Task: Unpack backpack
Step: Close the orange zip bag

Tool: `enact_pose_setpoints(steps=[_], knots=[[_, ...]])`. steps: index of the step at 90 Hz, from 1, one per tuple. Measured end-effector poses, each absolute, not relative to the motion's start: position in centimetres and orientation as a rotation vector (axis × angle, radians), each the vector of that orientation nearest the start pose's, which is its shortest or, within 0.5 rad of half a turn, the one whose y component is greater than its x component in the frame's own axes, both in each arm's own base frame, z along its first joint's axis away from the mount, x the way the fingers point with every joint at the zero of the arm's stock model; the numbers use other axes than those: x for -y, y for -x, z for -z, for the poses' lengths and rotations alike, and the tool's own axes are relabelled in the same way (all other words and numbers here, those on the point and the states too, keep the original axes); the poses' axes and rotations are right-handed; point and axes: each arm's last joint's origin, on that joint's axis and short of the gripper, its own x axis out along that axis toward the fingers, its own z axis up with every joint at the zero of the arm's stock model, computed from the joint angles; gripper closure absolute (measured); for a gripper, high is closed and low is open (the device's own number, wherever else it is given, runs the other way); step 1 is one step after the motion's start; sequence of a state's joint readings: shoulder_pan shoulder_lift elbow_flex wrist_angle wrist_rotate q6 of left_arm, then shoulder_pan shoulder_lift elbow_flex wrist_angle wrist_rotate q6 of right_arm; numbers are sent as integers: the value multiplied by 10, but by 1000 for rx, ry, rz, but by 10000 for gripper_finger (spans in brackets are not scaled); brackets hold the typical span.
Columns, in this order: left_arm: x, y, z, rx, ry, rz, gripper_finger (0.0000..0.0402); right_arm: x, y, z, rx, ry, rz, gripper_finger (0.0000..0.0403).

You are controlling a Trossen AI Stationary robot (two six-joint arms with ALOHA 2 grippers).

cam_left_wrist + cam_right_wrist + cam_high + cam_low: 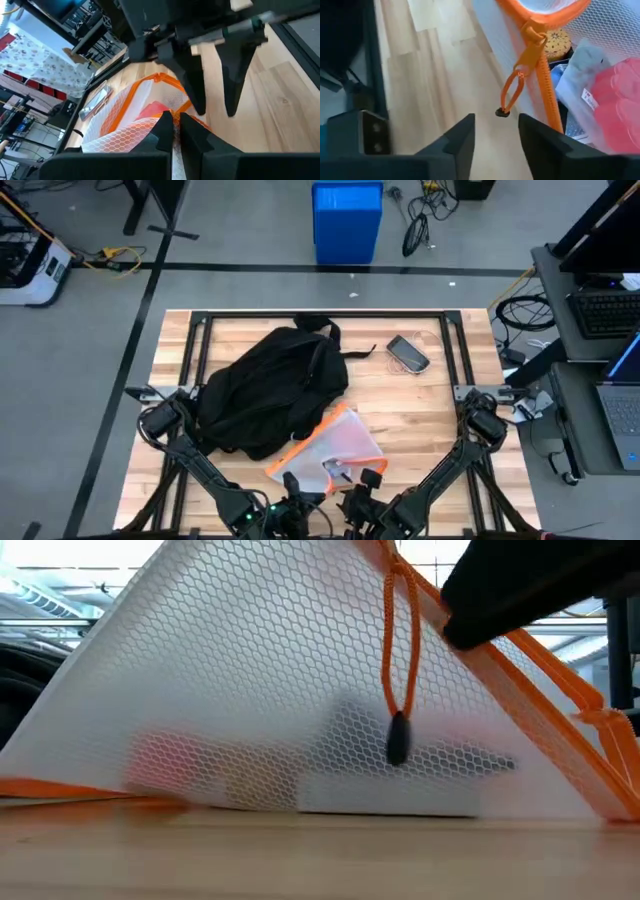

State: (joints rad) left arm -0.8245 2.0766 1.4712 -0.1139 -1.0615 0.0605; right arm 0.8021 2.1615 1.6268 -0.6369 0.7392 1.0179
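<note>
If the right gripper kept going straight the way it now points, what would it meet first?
Probably the black toggle on the orange zipper cord of the white mesh pouch, hanging just ahead of the right gripper's open fingers; depth is uncertain.

Both arms reach inward to the counter's near edge, where the left pincer point(172, 131) has its fingers nearly together, pinching thin mesh, and the right pincer point(495, 135) stands with fingers apart, gripping nothing.
</note>
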Motion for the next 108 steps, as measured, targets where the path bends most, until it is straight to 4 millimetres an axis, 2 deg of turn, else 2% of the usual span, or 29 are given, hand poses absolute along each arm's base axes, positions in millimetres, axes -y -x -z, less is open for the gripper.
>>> enact_pose_setpoints(steps=[22, 44, 55, 73, 86, 108], knots=[[310, -321, -190, -433, -642, -212, 401, -293, -339, -152, -755, -86, 369, 248], [310, -321, -190, -434, -642, -210, 401, -285, -352, -152, -741, -60, 351, 262], [310, -321, -190, -433, -642, -210, 401, -280, -357, -152, -739, -68, 362, 291], [310, -321, -190, -433, -642, -210, 401, -277, -361, -153, -729, -79, 364, 391], [310, -321, -190, -433, -644, -212, 401, -278, -360, -153, -749, -99, 346, 401], [308, -320, -189, -440, -680, -247, 401, -292, -349, -152, -798, -127, 275, 403]])
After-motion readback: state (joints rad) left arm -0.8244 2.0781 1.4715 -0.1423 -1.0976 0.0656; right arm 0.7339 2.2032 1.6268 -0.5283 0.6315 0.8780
